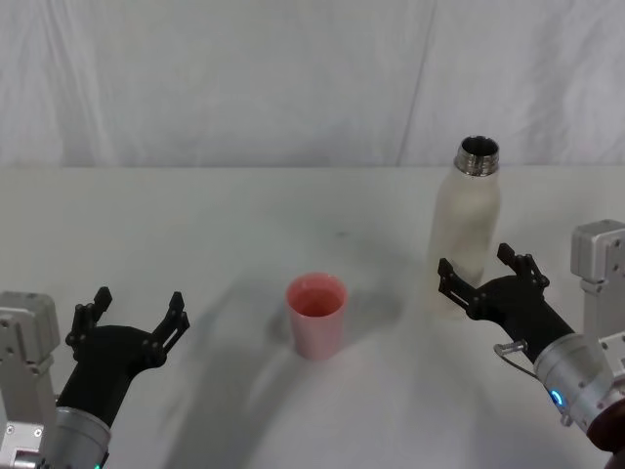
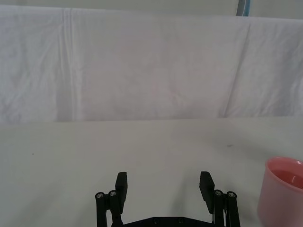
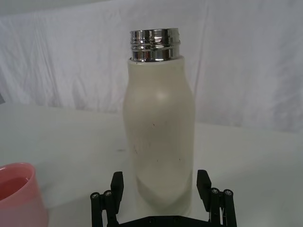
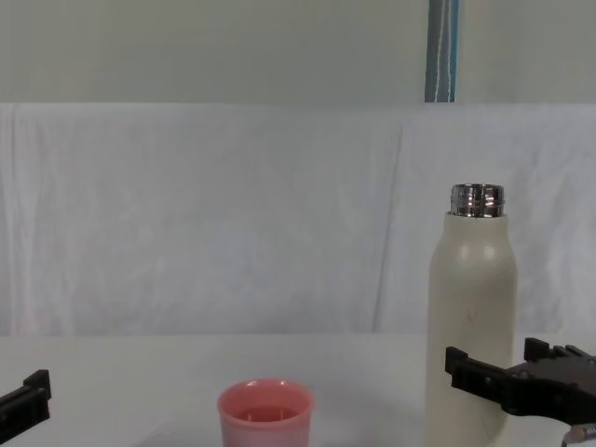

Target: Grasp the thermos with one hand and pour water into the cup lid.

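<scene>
Thermos point(image 1: 467, 234) stands upright on your right, cup lid point(image 1: 315, 315) mid-table to its left. Right gripper point(image 1: 485, 277) reaches forward low, fingers spread wide around the thermos base. Left gripper point(image 1: 130, 316) rests low, wide, holding nothing.

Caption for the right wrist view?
Open right gripper straddling the upright thermos, pink cup lid alongside.

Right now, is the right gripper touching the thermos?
Apart. In the right wrist view the right gripper is open, a finger on each side of the thermos, with a strip of table visible between each finger and the body.
</scene>
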